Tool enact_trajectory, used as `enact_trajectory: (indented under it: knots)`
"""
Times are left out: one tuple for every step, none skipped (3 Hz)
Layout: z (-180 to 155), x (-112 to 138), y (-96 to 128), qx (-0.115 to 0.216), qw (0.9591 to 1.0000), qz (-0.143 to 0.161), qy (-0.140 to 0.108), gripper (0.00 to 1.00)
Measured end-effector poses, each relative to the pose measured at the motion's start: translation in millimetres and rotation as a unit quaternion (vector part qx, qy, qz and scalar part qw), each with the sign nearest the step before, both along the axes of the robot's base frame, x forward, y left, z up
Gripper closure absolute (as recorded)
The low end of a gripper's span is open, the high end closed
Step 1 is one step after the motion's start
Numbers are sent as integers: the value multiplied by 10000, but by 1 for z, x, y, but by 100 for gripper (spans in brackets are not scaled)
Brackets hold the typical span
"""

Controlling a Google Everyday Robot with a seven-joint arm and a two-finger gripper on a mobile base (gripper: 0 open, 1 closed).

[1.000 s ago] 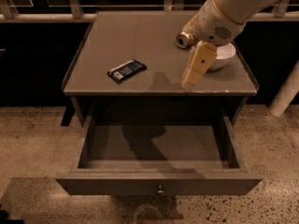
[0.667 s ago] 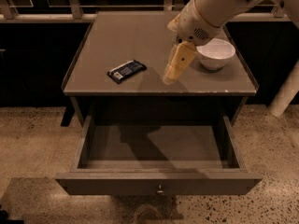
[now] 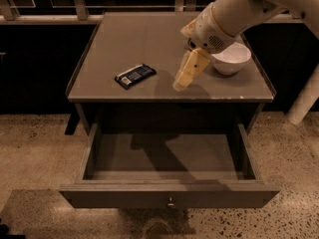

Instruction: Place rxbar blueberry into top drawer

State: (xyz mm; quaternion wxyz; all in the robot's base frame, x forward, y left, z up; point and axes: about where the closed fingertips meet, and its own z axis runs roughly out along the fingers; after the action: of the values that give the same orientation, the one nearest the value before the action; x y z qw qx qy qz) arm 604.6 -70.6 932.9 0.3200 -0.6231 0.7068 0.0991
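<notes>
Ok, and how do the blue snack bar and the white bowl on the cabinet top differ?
The rxbar blueberry is dark navy; the bowl is white. The bar is flat and rectangular; the bowl is round and taller. The bar lies left of centre in full view; the bowl sits right, partly hidden by the arm. The gripper hangs between them, nearer the bowl. Both rest on the cabinet top, outside the open top drawer.

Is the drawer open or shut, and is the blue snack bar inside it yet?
Open: the top drawer is pulled out, its floor bare. The rxbar blueberry lies on the cabinet top; the gripper hangs above that top, beside it.
</notes>
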Motion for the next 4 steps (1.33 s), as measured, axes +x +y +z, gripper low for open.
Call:
enact_trajectory:
  knots:
    - [-21, 26, 12, 439, 9987, 110, 227, 0]
    - [-38, 54, 30, 747, 9958, 267, 448, 0]
    - [-60, 73, 53, 871, 9925, 435, 741, 0]
    - [-61, 75, 54, 883, 9923, 442, 749, 0]
